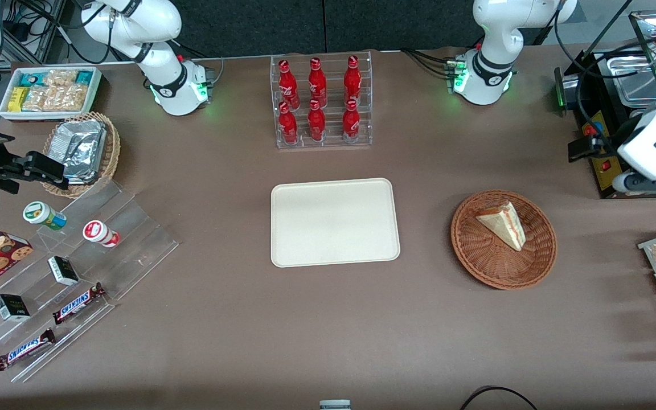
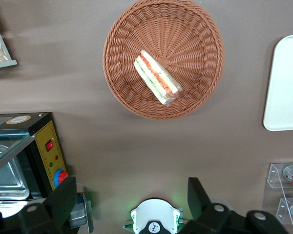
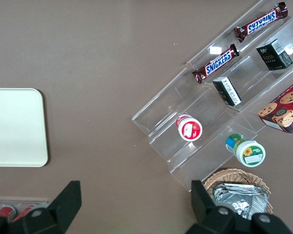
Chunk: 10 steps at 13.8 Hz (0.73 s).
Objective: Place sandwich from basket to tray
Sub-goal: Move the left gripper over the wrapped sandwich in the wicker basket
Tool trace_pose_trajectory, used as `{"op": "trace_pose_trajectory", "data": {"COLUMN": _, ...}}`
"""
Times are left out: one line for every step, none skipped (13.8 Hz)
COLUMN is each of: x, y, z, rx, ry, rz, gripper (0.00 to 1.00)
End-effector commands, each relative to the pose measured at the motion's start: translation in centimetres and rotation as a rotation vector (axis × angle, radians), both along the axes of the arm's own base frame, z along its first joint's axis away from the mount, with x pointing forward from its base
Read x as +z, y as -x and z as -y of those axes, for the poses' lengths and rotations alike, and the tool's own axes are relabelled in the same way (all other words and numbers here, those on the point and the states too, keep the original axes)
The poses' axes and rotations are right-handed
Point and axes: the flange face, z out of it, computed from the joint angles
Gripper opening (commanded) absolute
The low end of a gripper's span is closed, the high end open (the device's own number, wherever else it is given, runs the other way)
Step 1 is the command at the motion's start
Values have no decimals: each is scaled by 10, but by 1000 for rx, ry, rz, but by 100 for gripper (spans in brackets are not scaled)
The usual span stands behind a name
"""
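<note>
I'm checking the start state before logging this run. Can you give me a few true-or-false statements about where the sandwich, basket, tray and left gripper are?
1. The sandwich lies in the basket. True.
2. The tray already holds the sandwich. False: it holds nothing.
3. The gripper is shut on the sandwich. False: it is open and hangs apart from the basket.
4. The bottle rack stands farther from the front camera than the tray. True.
5. The basket touches the tray. False: bare table separates them.

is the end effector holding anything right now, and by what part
Nothing is held. The end effector is open and empty, up above the table, apart from the sandwich, which lies untouched in the basket.
</note>
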Motion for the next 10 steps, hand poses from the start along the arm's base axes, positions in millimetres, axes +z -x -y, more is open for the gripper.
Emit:
{"op": "trace_pose_trajectory", "data": {"x": -43, "y": -4, "z": 1, "rx": 165, "ry": -52, "rz": 21, "gripper": 100}}
{"op": "trace_pose_trajectory", "data": {"x": -62, "y": -4, "z": 6, "rx": 246, "ry": -74, "rz": 36, "gripper": 100}}
{"op": "trace_pose_trajectory", "data": {"x": -79, "y": -4, "z": 9, "rx": 309, "ry": -86, "rz": 57, "gripper": 100}}
{"op": "trace_pose_trajectory", "data": {"x": -97, "y": -4, "z": 10, "rx": 375, "ry": -91, "rz": 79, "gripper": 100}}
{"op": "trace_pose_trajectory", "data": {"x": -115, "y": -2, "z": 12, "rx": 417, "ry": -89, "rz": 98, "gripper": 100}}
{"op": "trace_pose_trajectory", "data": {"x": -128, "y": 1, "z": 12, "rx": 457, "ry": -91, "rz": 115, "gripper": 100}}
{"op": "trace_pose_trajectory", "data": {"x": -141, "y": 5, "z": 16, "rx": 496, "ry": -99, "rz": 119, "gripper": 100}}
{"op": "trace_pose_trajectory", "data": {"x": -155, "y": 9, "z": 24, "rx": 528, "ry": -102, "rz": 135, "gripper": 100}}
{"op": "trace_pose_trajectory", "data": {"x": -167, "y": 13, "z": 30, "rx": 566, "ry": -104, "rz": 155, "gripper": 100}}
{"op": "trace_pose_trajectory", "data": {"x": -181, "y": 18, "z": 34, "rx": 605, "ry": -109, "rz": 169, "gripper": 100}}
